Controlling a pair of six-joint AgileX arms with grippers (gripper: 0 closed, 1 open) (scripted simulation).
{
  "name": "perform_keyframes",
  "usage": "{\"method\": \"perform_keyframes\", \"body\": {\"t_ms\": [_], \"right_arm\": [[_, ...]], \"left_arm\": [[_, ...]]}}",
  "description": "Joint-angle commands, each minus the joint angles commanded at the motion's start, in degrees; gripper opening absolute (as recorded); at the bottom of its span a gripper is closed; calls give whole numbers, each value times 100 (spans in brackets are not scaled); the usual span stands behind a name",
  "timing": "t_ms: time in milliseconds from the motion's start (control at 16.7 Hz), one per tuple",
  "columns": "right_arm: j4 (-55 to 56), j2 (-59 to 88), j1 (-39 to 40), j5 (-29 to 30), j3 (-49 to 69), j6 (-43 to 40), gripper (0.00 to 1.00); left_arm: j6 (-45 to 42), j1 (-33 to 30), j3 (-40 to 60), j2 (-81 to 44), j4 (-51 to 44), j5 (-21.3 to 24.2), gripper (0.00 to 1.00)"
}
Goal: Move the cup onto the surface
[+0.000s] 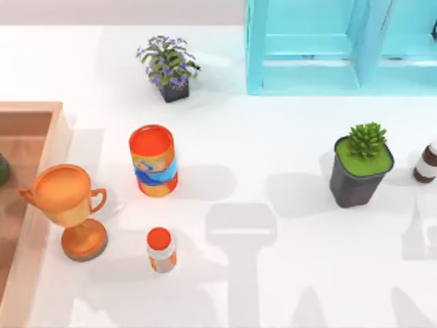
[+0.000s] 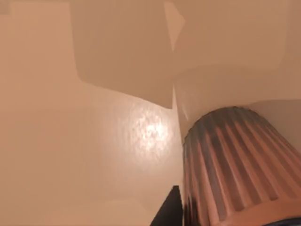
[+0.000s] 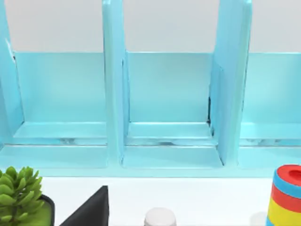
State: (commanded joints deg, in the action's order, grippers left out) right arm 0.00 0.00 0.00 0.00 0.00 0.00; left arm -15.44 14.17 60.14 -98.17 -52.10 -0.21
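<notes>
So, the cup (image 2: 235,165) turns up in the left wrist view. It sits really close to the camera, a ribbed, reddish-brown tapered wall with a thicker lip at its wide end. Behind it you've got a smooth tan surface with a soft shine on it and a few big pale shadows. Whether that's the wooden tray, you can't say for sure from this angle.

A dark bit of the left gripper (image 2: 169,213) pokes in just beside the cup. You can't tell how its jaws stand, or whether they're pinching anything.

Over in the top view, the white bench (image 1: 273,273) is where everything else lives. The brown tray (image 1: 41,113) sits at the left side, and the orange-gold trophy (image 1: 65,205) stands right at its rim. Near the trophy is an orange-capped pill bottle (image 1: 161,250). The orange can (image 1: 153,160) with the blue band stands upright a bit farther back.

A purple-flowered plant (image 1: 168,67) is at the back. The turquoise cabinet (image 1: 341,48) is to its right, at the far edge. On the right side there's a succulent (image 1: 360,164) in a dark pot, with a brown bottle (image 1: 427,162) just beside it at the frame edge.

The right wrist view looks straight into the cabinet's open compartments. A dark piece of the right gripper (image 3: 89,212) sits low in that shot, and same deal, you can't tell the state of its jaws. A striped red, yellow and blue thing (image 3: 284,195) stands near the cabinet there too.
</notes>
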Motion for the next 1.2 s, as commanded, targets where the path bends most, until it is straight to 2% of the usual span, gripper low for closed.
{"method": "perform_keyframes", "body": {"t_ms": [120, 180, 780, 960, 1200], "right_arm": [[0, 0, 0, 0, 0, 0, 100], [0, 0, 0, 0, 0, 0, 100], [0, 0, 0, 0, 0, 0, 100], [0, 0, 0, 0, 0, 0, 100], [0, 0, 0, 0, 0, 0, 100]], "left_arm": [[0, 0, 0, 0, 0, 0, 2], [0, 0, 0, 0, 0, 0, 0], [21, 15, 83, 99, -68, -2, 0], [204, -151, 600, 576, -557, 37, 0], [746, -846, 1304, 1111, -1694, 141, 0]]}}
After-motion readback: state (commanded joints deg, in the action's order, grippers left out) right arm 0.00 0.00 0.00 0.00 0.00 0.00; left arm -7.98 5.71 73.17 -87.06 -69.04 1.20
